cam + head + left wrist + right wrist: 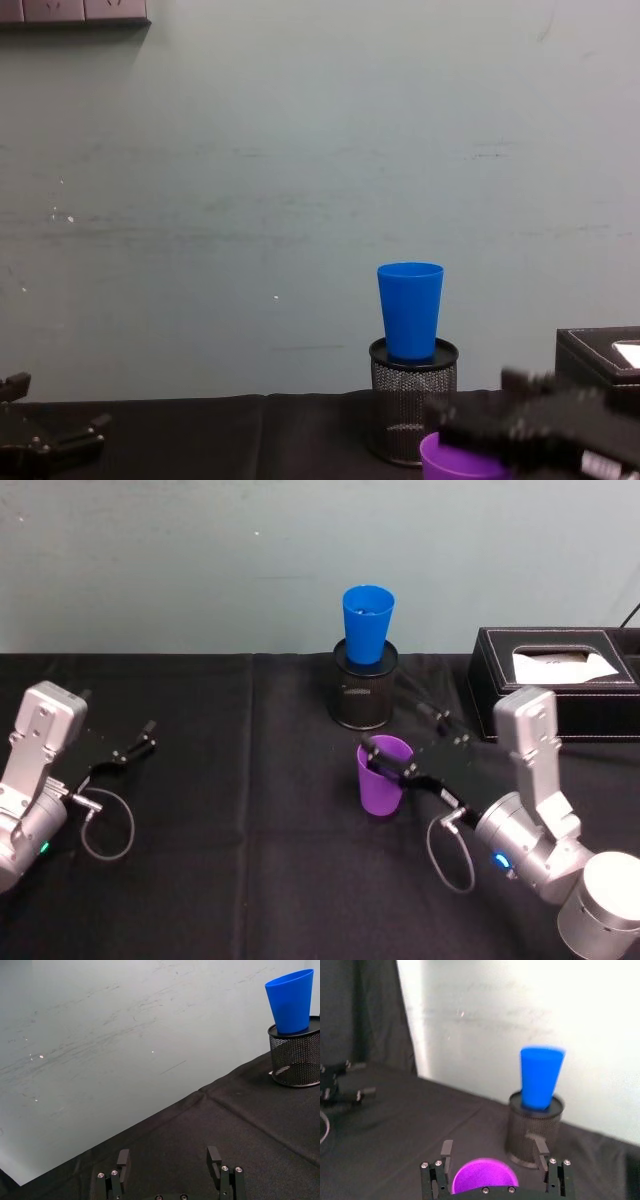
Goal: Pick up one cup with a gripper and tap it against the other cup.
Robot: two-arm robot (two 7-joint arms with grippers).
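The purple cup [382, 780] stands upright on the black cloth, its open mouth [482, 1176] showing between the finger bases in the right wrist view. My right gripper [396, 730] is open and reaches in at rim height, with one finger [383, 757] crossing the rim. Whether it touches the cup I cannot tell. The blue cup [367, 623] sits upright on top of a black mesh pen holder [364, 695] just behind, also seen ahead of the right gripper [492, 1151] as the blue cup [540, 1077]. My left gripper [135, 746] rests open at the far left.
A black tissue box [560, 675] stands at the right rear, close to the right arm [530, 810]. A grey wall runs along the table's back edge. Bare cloth lies between the left gripper [167, 1157] and the pen holder [296, 1057].
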